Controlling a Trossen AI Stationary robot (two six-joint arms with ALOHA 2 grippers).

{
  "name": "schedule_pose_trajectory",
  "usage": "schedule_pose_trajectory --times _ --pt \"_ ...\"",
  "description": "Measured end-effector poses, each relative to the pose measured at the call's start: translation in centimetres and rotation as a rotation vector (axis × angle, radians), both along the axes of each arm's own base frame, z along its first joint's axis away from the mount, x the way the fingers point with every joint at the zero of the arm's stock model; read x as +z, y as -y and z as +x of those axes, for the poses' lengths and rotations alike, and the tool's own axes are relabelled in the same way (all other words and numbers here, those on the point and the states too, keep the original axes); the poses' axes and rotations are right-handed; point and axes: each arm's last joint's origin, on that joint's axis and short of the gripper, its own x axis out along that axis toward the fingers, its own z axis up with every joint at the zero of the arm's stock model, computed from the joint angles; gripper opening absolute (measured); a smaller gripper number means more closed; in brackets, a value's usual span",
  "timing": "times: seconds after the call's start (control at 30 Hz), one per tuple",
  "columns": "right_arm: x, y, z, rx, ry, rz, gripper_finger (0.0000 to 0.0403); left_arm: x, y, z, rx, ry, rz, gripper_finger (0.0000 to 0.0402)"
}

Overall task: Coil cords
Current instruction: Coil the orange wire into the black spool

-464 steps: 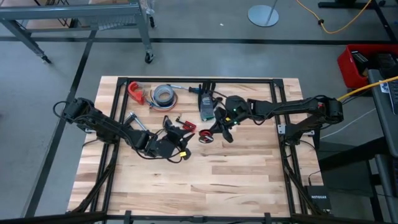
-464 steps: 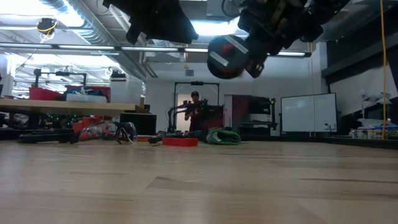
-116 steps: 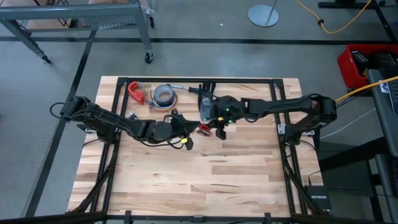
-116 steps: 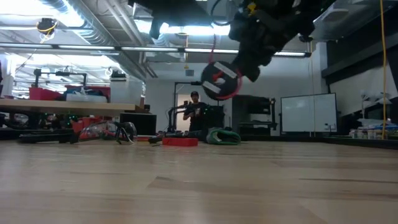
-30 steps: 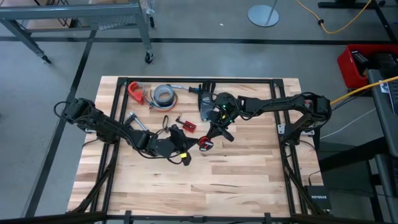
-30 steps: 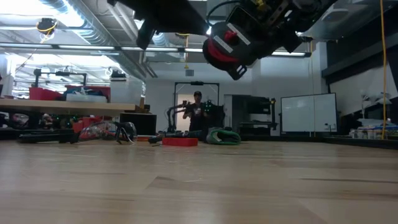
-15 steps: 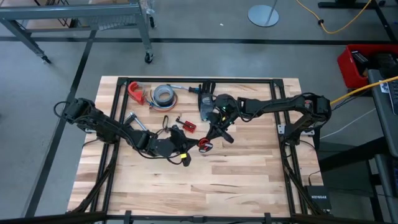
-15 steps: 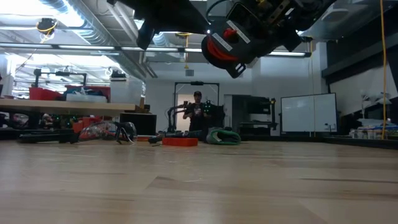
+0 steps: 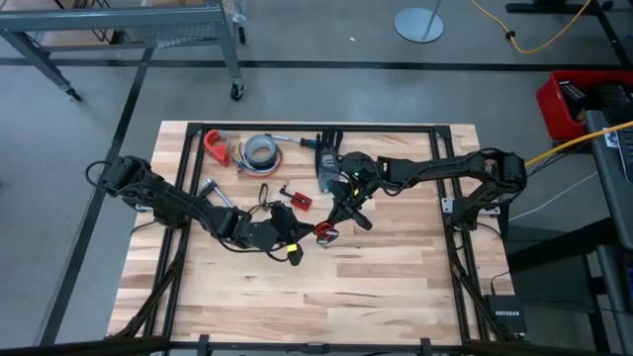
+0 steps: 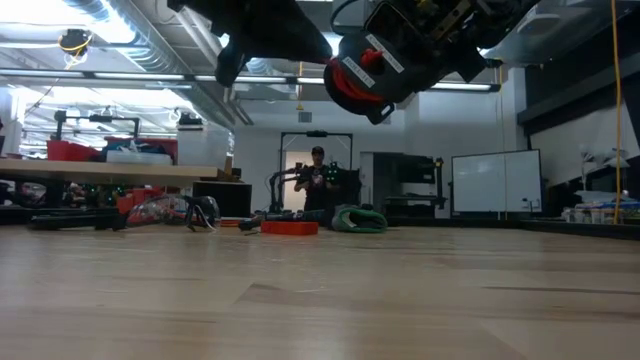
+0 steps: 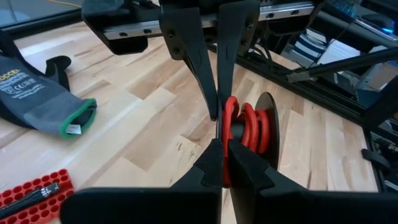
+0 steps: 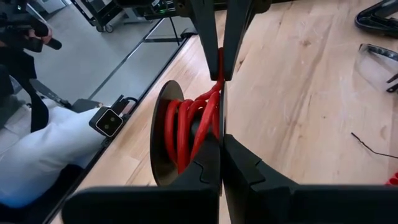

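Note:
A black spool (image 9: 324, 232) wound with red cord (image 12: 186, 127) hangs high above the table's middle (image 10: 360, 68). My two grippers meet at it from opposite sides. My left gripper (image 11: 222, 158) comes from the table's left (image 9: 313, 231) and is shut at the spool's rim. My right gripper (image 12: 221, 149) comes from the right (image 9: 334, 223) and is shut on the same flange. In each wrist view the other gripper's fingers show beyond the spool. My left gripper pinches between its fingertips a red strand (image 12: 218, 78) where it leaves the coil at the flange's rim. It comes almost level from the table's left; whether it also grips the flange I cannot tell. The spool hangs clear of the table. My right gripper pinches the thin edge of one flange (image 12: 221, 124) between its two fingers, opposite my left gripper. The fingers come from the table's right, slanting a little down. The spool is lifted clear, with its axle about level.
At the table's far side lie a grey tape roll (image 9: 259, 150), a red clamp (image 9: 215, 146), a hand tool (image 9: 326, 168) and a red bit case (image 9: 297, 201). A grey glove (image 11: 37, 99) and safety glasses (image 12: 379, 18) lie on the wood. A person (image 10: 315, 175) stands far behind.

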Motion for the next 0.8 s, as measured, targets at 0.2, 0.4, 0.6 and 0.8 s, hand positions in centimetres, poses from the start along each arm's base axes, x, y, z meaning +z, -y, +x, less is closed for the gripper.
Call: schedule_pose_trajectory --times 0.2,0.4,0.6,0.8 --pt "0.0 0.01 0.01 -0.001 0.003 -0.005 0.0003 0.0 -0.06 0.02 0.002 0.0 0.0 0.0011" --pt "0.02 0.02 0.03 -0.002 0.007 -0.007 0.0003 0.0 -0.07 0.02 0.002 0.0 0.0 0.003" --pt "0.18 0.05 0.13 -0.002 0.028 -0.01 0.0003 -0.03 -0.12 0.06 0.004 0.0 0.0 0.0065" --pt "0.33 0.06 0.24 -0.004 0.044 -0.01 0.0003 -0.51 -0.45 0.45 0.019 -0.006 0.0 0.0091"
